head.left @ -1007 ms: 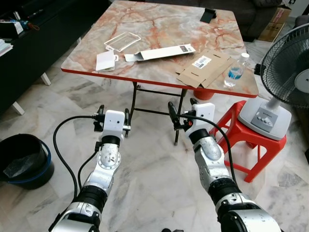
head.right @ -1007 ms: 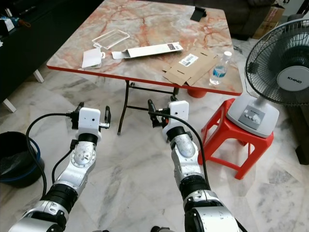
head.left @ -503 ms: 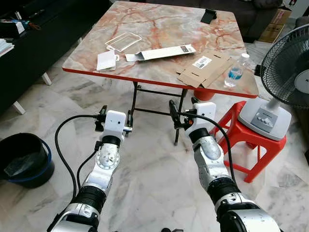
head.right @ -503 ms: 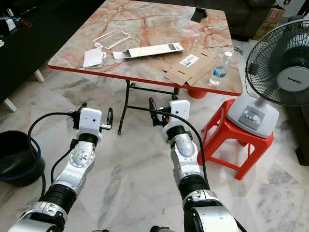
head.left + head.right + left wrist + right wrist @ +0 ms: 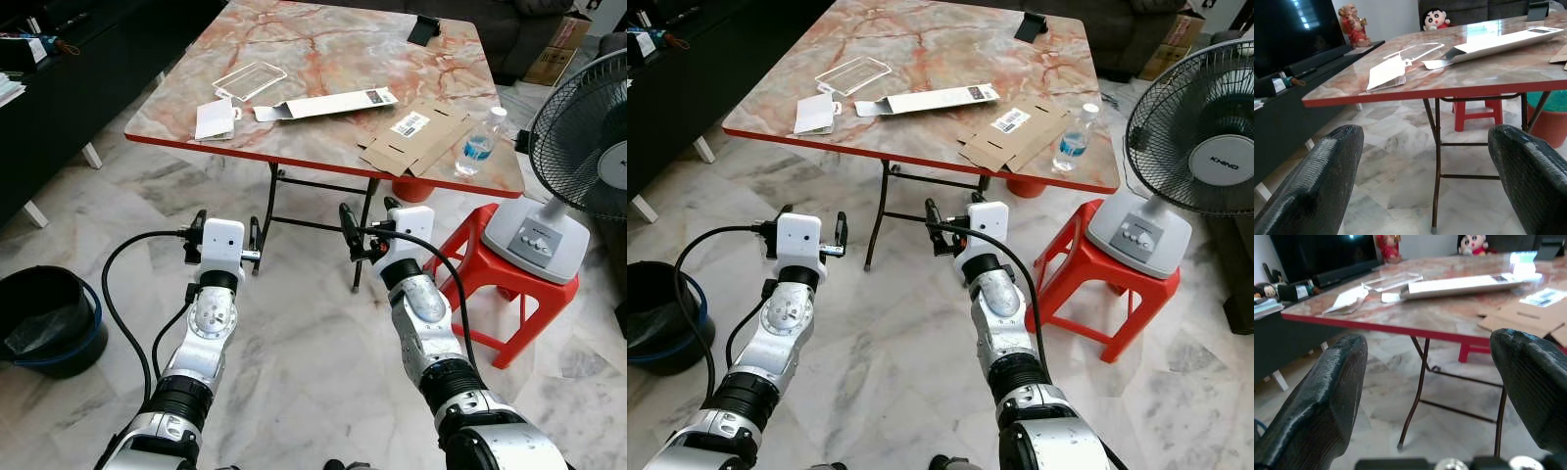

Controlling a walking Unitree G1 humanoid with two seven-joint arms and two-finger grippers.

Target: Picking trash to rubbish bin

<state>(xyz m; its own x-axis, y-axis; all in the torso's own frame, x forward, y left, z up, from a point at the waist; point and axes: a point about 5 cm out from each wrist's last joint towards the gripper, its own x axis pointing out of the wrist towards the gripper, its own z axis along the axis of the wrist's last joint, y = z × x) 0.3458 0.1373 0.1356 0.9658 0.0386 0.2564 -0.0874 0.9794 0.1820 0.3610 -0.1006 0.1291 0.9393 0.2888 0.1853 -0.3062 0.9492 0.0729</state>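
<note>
Trash lies on the marble-patterned table (image 5: 323, 59): a flattened brown cardboard box (image 5: 416, 134) with a white label sits near the table's front right edge, a long white carton (image 5: 325, 105) lies open at its left, a clear plastic tray (image 5: 249, 80) rests beyond that, and a small white packet (image 5: 214, 119) sits close to the front left edge. A plastic water bottle (image 5: 478, 144) with a blue label stands upright just beside the cardboard, at the right front corner. A small dark object (image 5: 424, 30) stands at the far side of the table; it is too small to identify. The black rubbish bin (image 5: 44, 323), with a blue rim band and a dark liner, stands on the marble floor (image 5: 313, 372) at the robot's left, well apart from the table. The left gripper (image 5: 221, 238) is held in the air in front of the table's front edge, above tabletop height, fingers spread and holding nothing. The right gripper (image 5: 370, 227) hangs at similar height near the table's folding legs, fingers likewise spread and empty. To the right, a white pedestal fan (image 5: 578, 157) rests on a red plastic stool (image 5: 509, 284). A dark cabinet (image 5: 59, 88) runs along the left side.
</note>
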